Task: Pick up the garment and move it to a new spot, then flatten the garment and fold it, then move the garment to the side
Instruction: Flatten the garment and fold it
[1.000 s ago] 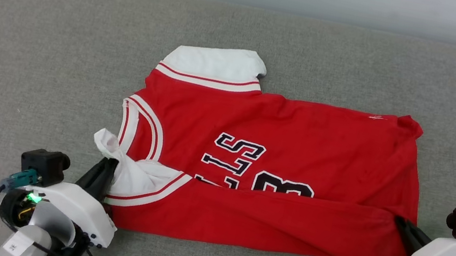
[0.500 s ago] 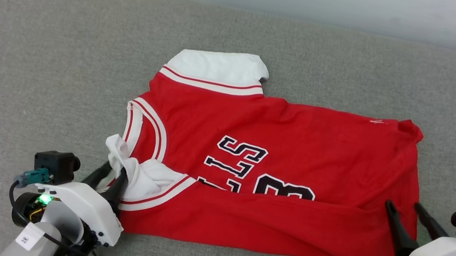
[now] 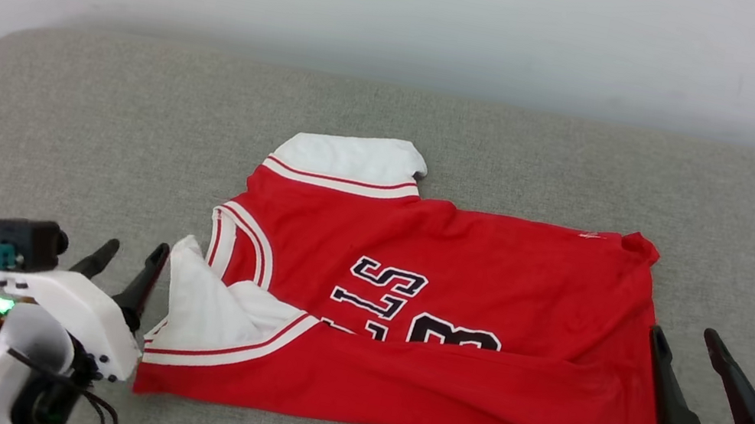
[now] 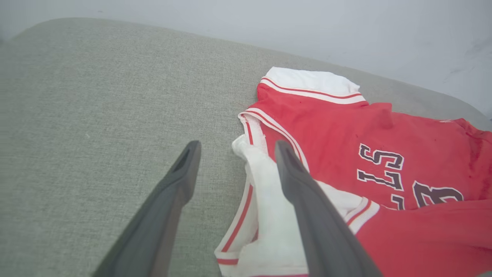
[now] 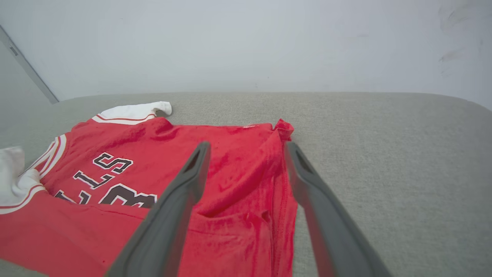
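**Item:** the garment point(image 3: 460, 273), a red jersey, is lying part-folded mid-way across the grey cushioned surface point(image 3: 87, 138), its near edge turned over the lower lettering.

**Grippers:** we are holding the left gripper point(image 3: 136, 249) just beside the white sleeve point(image 3: 205, 306), fingers spread, empty. The right gripper point(image 3: 684, 334) is sitting at the hem side, likewise spread, empty.

**Surroundings:** pale wall point(image 3: 413, 8) behind.

**Change:** a second ago we were pinching both near corners; now we are clear of both.
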Motion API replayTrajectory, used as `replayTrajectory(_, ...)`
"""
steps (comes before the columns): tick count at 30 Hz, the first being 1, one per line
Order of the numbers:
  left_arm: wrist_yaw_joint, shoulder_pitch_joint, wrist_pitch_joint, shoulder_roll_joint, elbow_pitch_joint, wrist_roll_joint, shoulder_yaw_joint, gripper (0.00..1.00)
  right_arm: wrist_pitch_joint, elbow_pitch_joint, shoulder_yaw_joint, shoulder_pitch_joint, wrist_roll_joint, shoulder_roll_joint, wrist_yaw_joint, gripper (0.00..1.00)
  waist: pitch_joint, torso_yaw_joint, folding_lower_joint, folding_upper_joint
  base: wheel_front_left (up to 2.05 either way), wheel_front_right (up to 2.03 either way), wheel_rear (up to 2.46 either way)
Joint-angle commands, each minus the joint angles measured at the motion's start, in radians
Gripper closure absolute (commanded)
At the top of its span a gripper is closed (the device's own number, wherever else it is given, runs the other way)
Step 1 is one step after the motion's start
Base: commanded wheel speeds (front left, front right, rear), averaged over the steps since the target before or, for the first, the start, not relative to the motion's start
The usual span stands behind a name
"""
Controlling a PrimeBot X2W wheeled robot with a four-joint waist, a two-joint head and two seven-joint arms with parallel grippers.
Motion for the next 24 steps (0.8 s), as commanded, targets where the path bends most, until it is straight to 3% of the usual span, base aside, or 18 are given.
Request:
replayTrajectory(1,0.004,0.01,0.028,0.013,-0.016,-0.013,0.004,0.0,0.005,-0.017,-0.01,0.019,-0.01,0.008,-0.001,0.0,-0.011,-0.004,0.0001,0.0,0.0,0.0,0.0)
replayTrajectory(9,0.019,0.023,0.381,0.115,-0.163,-0.116,-0.018,0.0,0.06,-0.134,-0.061,0.095,-0.047,0.055,-0.001,0.0,-0.037,-0.011,0.0001,0.0,0.0,0.0,0.0)
replayTrajectory(14,0.069,0.052,0.588,0.143,-0.228,-0.211,-0.021,0.0,0.089,-0.177,-0.08,0.121,-0.059,0.08,-0.001,0.0,-0.029,-0.024,0.0001,0.0,0.0,0.0,0.0)
replayTrajectory(19,0.125,0.086,0.685,0.142,-0.234,-0.257,-0.026,0.0,0.103,-0.198,-0.085,0.113,-0.055,0.094,-0.001,0.0,0.003,-0.039,0.0001,0.0,0.0,0.0,0.0)
replayTrajectory(24,0.139,0.09,0.705,0.117,-0.177,-0.284,-0.029,0.0,0.111,-0.201,-0.085,0.096,-0.041,0.096,-0.001,0.0,0.043,-0.052,0.0001,0.0,0.0,0.0,0.0)
